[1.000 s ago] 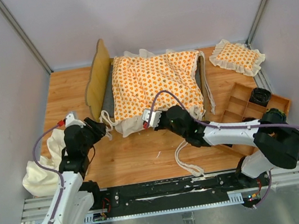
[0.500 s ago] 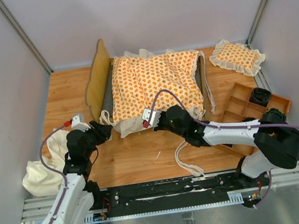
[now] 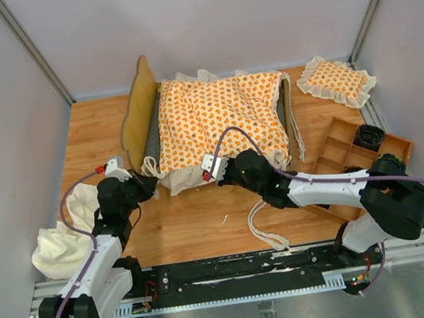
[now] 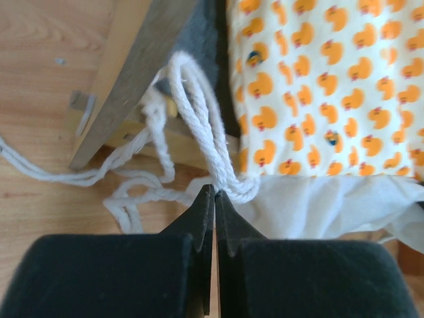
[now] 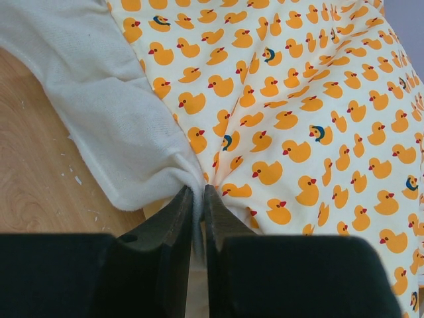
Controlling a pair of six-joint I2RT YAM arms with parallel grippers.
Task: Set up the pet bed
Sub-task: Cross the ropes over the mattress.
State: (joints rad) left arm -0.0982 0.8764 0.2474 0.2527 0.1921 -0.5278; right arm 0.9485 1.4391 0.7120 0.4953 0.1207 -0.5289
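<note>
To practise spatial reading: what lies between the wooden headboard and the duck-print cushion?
A narrow strip of the bed's grey fabric base, showing in the top view between headboard and cushion.

Open tabletop (image 3: 95, 133) left of headboard (image 3: 140, 110)

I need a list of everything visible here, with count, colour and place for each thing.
bed frame: one, light wood with grey base, far-centre of table, under the cushion
cushion: one, cream with orange ducks, on the frame
tie strings: several, white, at the cushion's corners; one trails on the table
small pillow: one, same duck pattern, far-right corner
cloth: one, plain cream, near-left edge
tray: one, wooden, right side
black object: one, in a tray compartment
table: one, wood
left hand: one, black, shut, tips at a string loop
right hand: one, black, shut on the cushion's cream ruffle
</note>
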